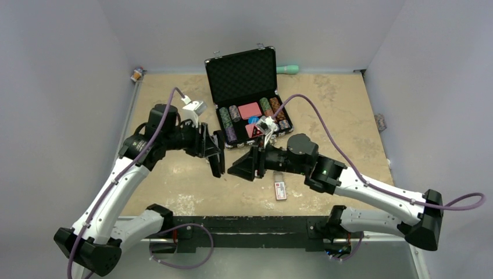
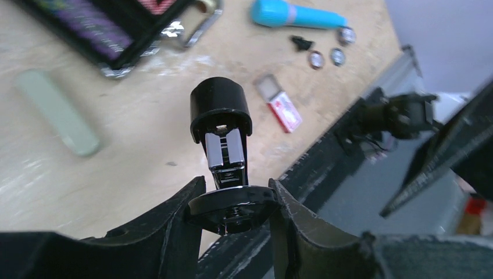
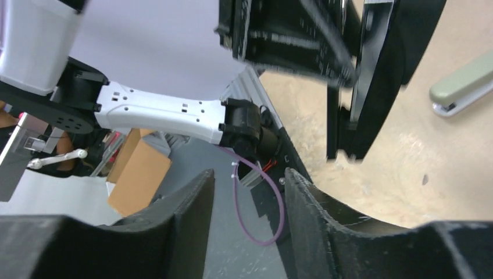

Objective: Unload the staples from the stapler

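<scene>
I see the stapler held above the worktop, near its middle. The left fingers are clenched only on its black lower end. The rest of the body, with the silvery rail, stands out away from the wrist without any support. The right fingers are spread apart with nothing between them. In the top view they are just at 4 o'clock of the left ones.

My 1st worry is the grasp. It is narrow and sits on a rounded, glossy part, so I judge that a pull or push on the rail can turn the stapler between the fingers, or draw it out.

My 2nd worry is the 2 arms. They are very near, and a small error in the approach makes the fingers hit each other instead of the rail.

My 3rd worry is that loose staples may fall and scatter, for example toward the small red-and-white box at 4 o'clock of the stapler, or under the arms. I cannot tell if staples are in the rail now.
</scene>
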Robot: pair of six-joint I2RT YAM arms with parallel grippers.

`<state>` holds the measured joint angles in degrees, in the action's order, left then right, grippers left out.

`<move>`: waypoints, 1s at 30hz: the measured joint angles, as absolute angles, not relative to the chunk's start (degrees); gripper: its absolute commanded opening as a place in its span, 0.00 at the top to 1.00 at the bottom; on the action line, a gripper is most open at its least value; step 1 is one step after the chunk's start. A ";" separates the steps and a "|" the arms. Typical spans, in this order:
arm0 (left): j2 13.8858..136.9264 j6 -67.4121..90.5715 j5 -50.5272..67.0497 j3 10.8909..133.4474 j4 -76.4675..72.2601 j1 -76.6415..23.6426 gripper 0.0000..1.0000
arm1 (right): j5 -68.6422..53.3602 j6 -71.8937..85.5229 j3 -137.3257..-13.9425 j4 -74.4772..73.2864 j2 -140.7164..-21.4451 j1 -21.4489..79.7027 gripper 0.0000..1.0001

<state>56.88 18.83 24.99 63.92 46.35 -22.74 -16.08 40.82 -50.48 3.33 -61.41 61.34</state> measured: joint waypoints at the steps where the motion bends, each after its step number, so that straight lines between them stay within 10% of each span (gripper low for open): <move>1: 56.75 18.79 27.53 63.16 45.36 -22.61 1.00 | -15.46 40.25 -50.50 3.27 -60.12 60.88 0.44; 12: 51.86 24.47 56.45 56.51 24.97 -21.85 1.00 | -9.67 36.32 -52.53 -2.76 -58.30 60.73 0.39; 18: 52.03 23.86 60.27 57.28 25.82 -22.33 1.00 | -3.70 34.89 -55.11 -5.65 -57.43 59.83 0.52; 30: 54.39 23.44 56.80 57.41 28.91 -22.02 1.00 | -0.67 32.05 -65.80 -7.81 -64.95 59.42 0.45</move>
<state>54.39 23.44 56.80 57.41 28.91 -22.02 -0.67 32.05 -65.80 -7.81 -64.95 59.42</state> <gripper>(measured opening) 0.456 0.568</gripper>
